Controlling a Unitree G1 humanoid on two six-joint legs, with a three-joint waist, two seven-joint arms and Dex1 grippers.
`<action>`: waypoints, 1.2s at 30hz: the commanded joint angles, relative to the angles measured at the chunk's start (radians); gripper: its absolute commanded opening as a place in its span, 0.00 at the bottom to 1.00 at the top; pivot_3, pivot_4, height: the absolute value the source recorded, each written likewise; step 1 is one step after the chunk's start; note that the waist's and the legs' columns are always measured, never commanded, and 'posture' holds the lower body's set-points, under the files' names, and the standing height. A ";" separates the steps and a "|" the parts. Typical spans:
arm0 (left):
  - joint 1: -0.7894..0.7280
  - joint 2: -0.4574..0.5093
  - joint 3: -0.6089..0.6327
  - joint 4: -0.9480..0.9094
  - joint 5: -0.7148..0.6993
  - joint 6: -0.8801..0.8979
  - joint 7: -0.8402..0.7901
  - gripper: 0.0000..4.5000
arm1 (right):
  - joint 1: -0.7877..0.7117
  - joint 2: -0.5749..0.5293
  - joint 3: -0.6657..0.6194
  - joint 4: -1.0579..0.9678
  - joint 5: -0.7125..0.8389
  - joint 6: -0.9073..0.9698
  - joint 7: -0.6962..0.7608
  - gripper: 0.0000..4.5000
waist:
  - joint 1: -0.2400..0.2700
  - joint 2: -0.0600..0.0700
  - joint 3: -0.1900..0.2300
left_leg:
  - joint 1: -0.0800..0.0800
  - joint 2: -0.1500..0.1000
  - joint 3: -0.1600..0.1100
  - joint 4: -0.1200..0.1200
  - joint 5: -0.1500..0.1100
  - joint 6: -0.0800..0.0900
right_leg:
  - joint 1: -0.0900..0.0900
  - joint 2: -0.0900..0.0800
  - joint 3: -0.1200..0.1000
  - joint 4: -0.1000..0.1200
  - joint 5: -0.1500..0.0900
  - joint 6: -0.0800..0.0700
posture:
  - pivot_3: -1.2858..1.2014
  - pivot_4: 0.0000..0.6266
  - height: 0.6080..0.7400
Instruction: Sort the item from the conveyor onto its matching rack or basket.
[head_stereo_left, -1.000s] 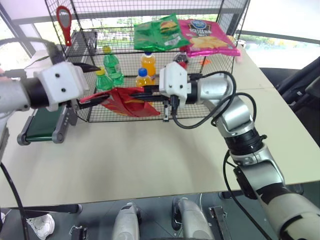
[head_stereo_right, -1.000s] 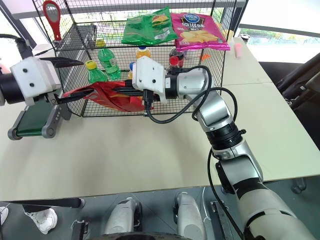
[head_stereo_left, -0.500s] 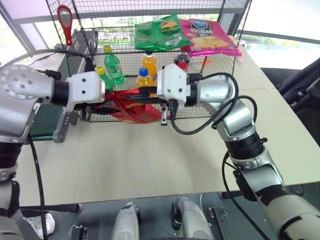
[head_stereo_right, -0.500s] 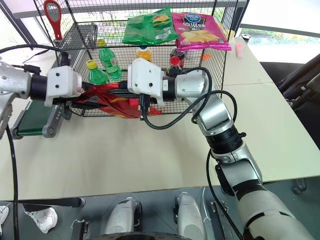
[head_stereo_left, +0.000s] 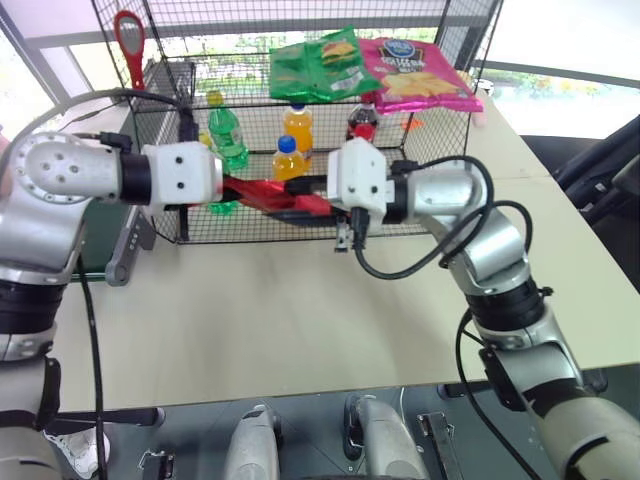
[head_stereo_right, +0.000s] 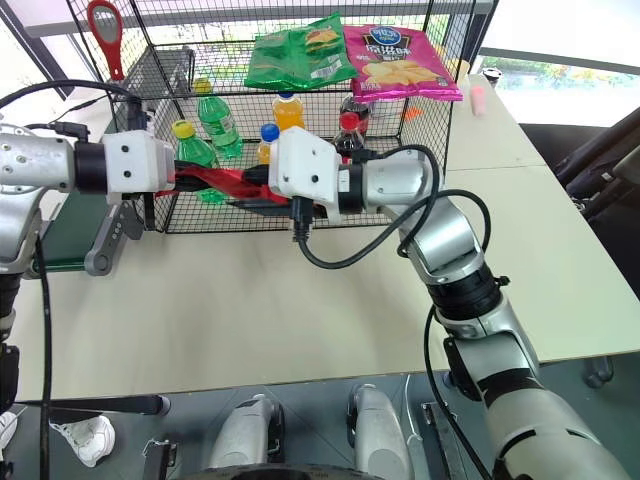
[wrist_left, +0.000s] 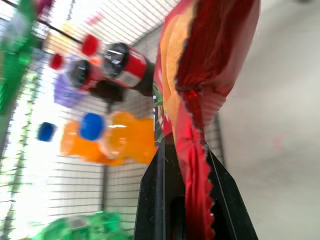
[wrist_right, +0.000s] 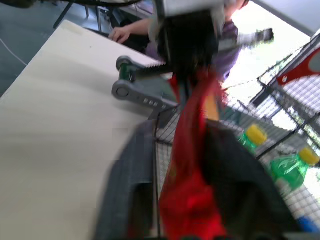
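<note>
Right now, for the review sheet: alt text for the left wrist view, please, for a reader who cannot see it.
The left gripper is shut on the edge of a shiny red chip bag, which stretches away from its black fingers. Behind the bag, through black wire mesh, stand orange drink bottles and dark red-capped bottles, with a pale tabletop alongside.

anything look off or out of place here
Yes: the red chip bag hangs stretched and crumpled in mid-air between the left claw and right claw, in front of the cage, not lying flat on the top shelf beside the green bag.
</note>
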 joint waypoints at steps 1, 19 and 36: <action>0.020 0.023 0.095 -0.098 -0.013 0.015 0.058 0.00 | 0.002 -0.056 -0.066 -0.072 0.028 0.045 -0.010 0.79 | 0.000 0.000 0.000 | 0.000 0.000 0.000 0.000 0.000 0.000 | 0.000 0.000 0.000 0.000 0.000 0.000 | 0.52 0.24 1.00; 0.075 0.093 0.348 -0.155 0.460 -0.359 0.665 0.00 | 0.155 -0.352 -0.426 -0.151 0.358 0.444 -0.073 0.99 | 0.022 0.000 0.000 | 0.010 0.000 0.001 -0.001 0.000 0.000 | 0.007 0.000 0.002 -0.001 -0.003 -0.002 | 0.52 0.24 1.00; -0.086 -0.184 -0.032 0.424 0.933 -0.418 1.216 0.00 | 0.250 -0.435 -0.736 -0.352 0.722 0.670 -0.366 0.99 | 0.024 -0.001 0.000 | 0.009 0.000 0.002 -0.002 0.000 0.000 | 0.007 0.000 0.003 -0.001 0.000 0.000 | 0.52 0.24 1.00</action>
